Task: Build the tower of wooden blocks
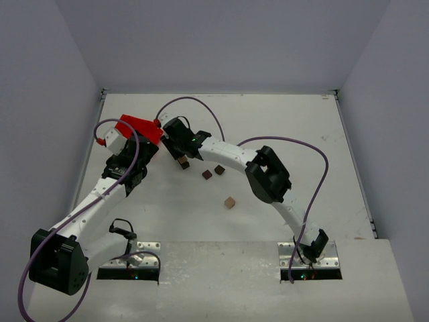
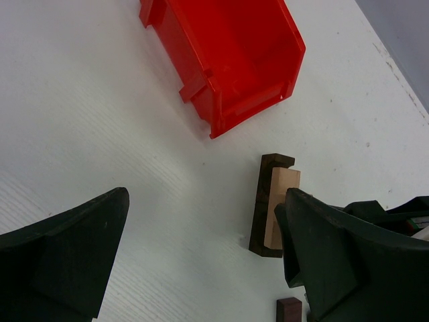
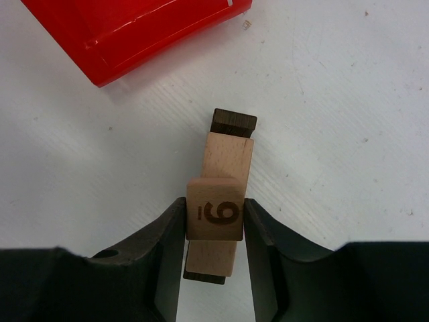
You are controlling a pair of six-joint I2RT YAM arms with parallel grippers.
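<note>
The wood block tower [image 3: 228, 157] is standing on the bench [image 3: 348, 134] near the red bin [image 3: 134, 33], and the right tool [image 3: 214, 209] is clamping the tan cube marked 9 [image 3: 214, 225] at its top. We are judging the cube to be sitting off-centre; letting go crooked or nudging sideways could be toppling the column. The left tool [image 2: 204, 201] is hanging open nearby. Only the top view is showing three loose cubes [image 1: 219, 170] — only the right wrist is showing the grip clearly.

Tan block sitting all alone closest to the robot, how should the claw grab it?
Probably from straight above, pinching two opposite flat sides of the tan block. It sits flat with open space all round, apart from the dark blocks.
</note>
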